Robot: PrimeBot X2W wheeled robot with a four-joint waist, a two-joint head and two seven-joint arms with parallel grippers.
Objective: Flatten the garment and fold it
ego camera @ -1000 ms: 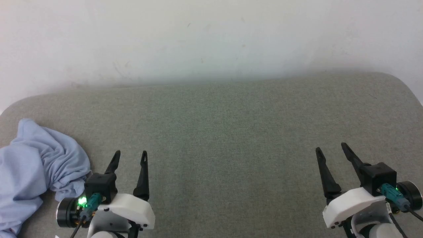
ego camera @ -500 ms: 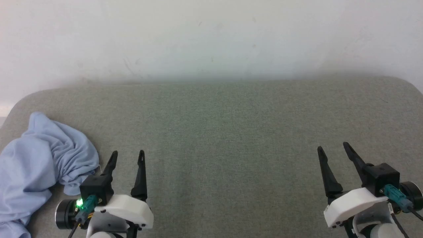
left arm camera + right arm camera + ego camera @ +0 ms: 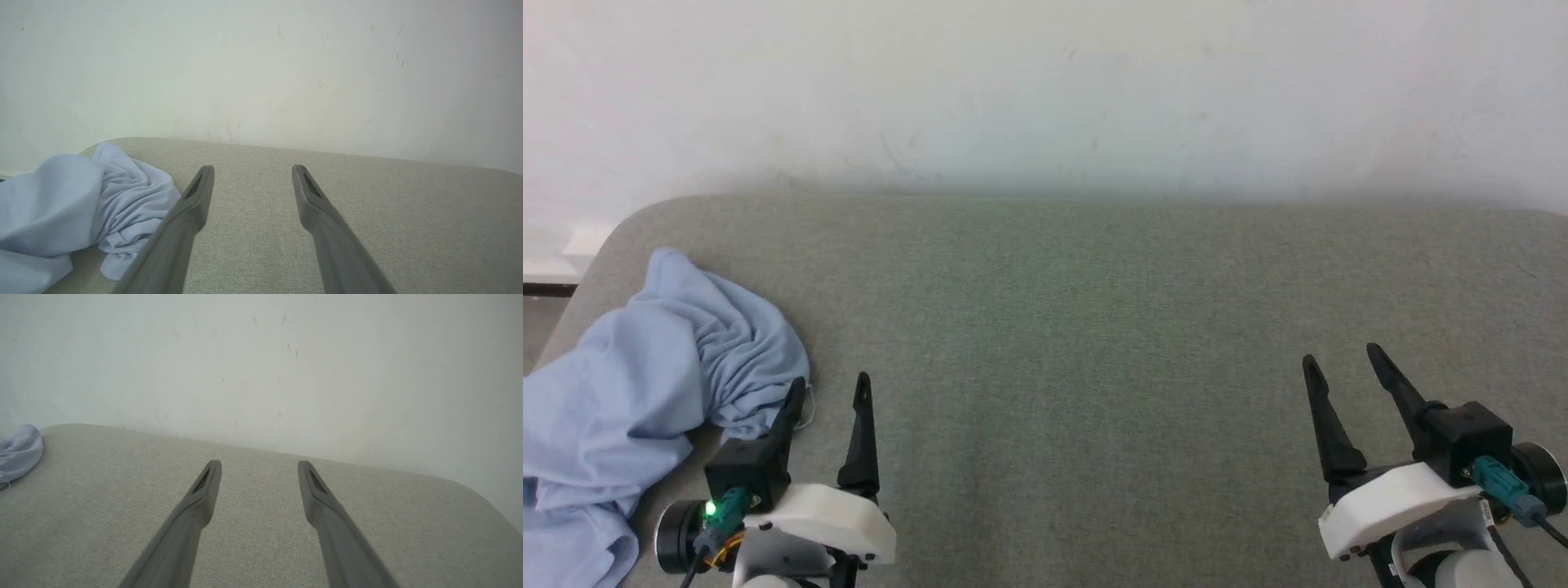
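Head view first: the whole picture has slid since a second ago, so that's my camera swinging left, not the cloth moving. The garment now sits fuller in frame, crumpled at the left end of the grey cushion, right by its rounded corner. The left gripper, jaws spread and empty, is just beside the near fold; the right gripper, likewise spread and empty, is well apart. I reckon I'm still lining up for a first grab.

Left wrist view: the heap lies just left of the gripper, with the wall behind.

Right wrist view: wide bare cushion, good room for spreading.
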